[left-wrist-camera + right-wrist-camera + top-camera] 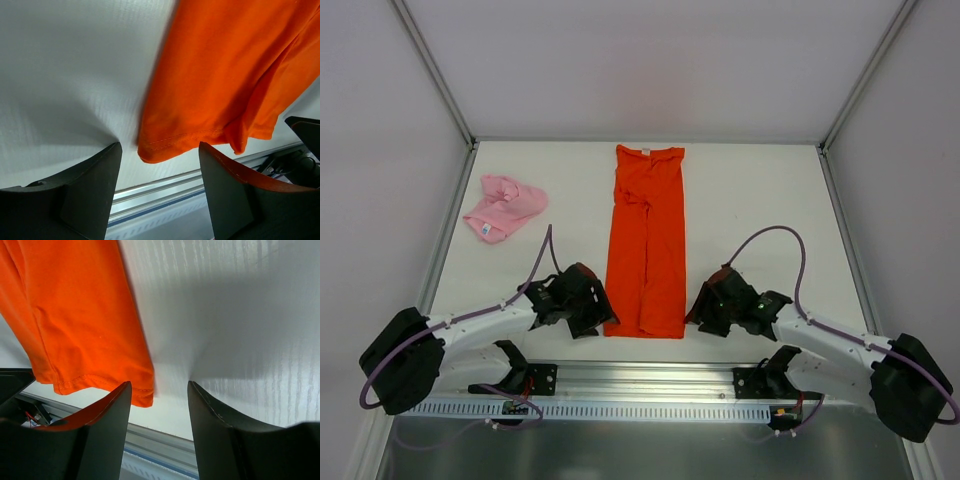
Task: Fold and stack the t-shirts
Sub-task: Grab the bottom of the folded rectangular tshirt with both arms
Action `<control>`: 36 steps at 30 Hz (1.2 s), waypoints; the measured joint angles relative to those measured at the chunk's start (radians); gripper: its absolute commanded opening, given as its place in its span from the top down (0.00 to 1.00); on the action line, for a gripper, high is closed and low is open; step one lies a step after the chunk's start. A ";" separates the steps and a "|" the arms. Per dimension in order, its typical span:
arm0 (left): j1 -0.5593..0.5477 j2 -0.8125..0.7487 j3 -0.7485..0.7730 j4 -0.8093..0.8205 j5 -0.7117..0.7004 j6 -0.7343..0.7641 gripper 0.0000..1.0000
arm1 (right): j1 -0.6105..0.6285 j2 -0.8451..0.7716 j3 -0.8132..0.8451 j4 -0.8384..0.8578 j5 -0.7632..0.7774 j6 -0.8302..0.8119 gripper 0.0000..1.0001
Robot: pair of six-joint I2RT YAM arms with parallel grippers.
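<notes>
The orange-red t-shirt (pixel 646 250), folded into a long strip, lies mid-frame on the table (pixel 750 190). The pink t-shirt (pixel 503 207) sits crumpled at upper left. The left gripper (pixel 160 146) and right gripper (pixel 160 384) flank the strip's lower corners, jaws spread, gripping nothing.

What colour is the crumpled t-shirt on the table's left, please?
The crumpled t-shirt is pale pink, clearest in top external view.
</notes>
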 measured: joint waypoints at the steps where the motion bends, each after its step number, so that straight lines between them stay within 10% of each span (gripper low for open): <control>1: -0.007 0.010 0.006 0.003 -0.005 -0.005 0.36 | 0.006 -0.009 -0.001 -0.003 0.005 0.008 0.48; 36: -0.110 -0.013 -0.027 0.002 -0.096 -0.202 0.56 | 0.230 0.111 0.005 0.143 0.107 0.262 0.53</control>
